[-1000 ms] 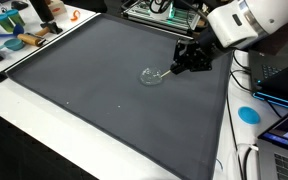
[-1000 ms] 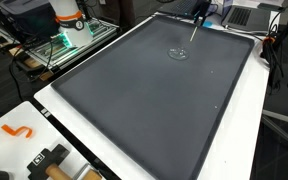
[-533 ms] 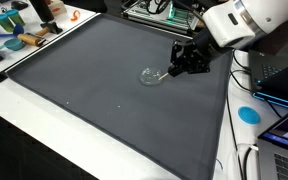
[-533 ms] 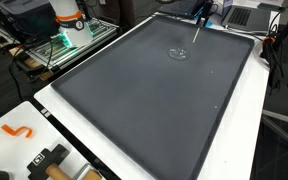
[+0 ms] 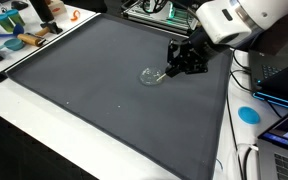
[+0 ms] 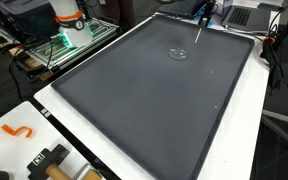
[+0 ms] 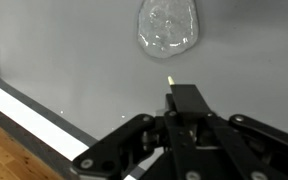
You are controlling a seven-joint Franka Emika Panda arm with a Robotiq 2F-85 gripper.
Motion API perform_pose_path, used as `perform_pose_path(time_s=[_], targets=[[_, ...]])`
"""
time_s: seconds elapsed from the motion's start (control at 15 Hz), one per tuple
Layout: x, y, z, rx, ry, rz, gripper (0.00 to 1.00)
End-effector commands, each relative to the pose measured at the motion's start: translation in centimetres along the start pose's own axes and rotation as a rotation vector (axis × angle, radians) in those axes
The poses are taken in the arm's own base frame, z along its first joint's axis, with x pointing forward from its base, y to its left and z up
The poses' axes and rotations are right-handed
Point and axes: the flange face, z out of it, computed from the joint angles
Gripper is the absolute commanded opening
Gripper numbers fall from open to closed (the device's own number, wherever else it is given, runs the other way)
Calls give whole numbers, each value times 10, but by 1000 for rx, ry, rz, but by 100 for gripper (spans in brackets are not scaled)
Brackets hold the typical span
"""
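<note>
A clear slime blob [image 5: 152,76] lies on the dark grey mat [image 5: 104,90], toward the mat's far side in an exterior view [image 6: 178,53]. My gripper [image 5: 174,66] hovers just beside and above it, jaws shut on a thin pale stick [image 6: 198,30] that points down toward the mat. From the wrist, the closed black fingers [image 7: 184,100] fill the lower middle. The stick's tip [image 7: 170,77] pokes out just short of the blob [image 7: 168,27], and the two look apart.
The white table border [image 5: 44,130] surrounds the mat. Tools and containers [image 5: 19,35] crowd one corner, a wire rack [image 6: 64,45] stands off the table's side, laptops [image 5: 279,85] and a blue disc [image 5: 249,113] sit beyond the mat edge. An orange hook [image 6: 17,131] lies on a separate white table nearby.
The gripper has shifted slightly along the mat with the stick, whose tip has drawn away from the blob. The blob has not moved.
</note>
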Motion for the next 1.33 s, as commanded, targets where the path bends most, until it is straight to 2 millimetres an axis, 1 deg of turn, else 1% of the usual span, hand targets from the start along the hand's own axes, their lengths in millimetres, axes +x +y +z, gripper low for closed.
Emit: perform_pose_path(time_s=[0.0,0.27,0.6,0.93,1.07,1.13,1.27], targets=[[-6,10,-3,43,-21,5,3],[-9,24,-7,91,-37,16,3],[-13,51,-10,174,-57,16,3],[-24,80,-6,267,-25,14,3],[-30,92,-1,287,-11,3,3],[-11,82,-5,244,-18,20,13],[-17,91,-2,257,-12,15,13]])
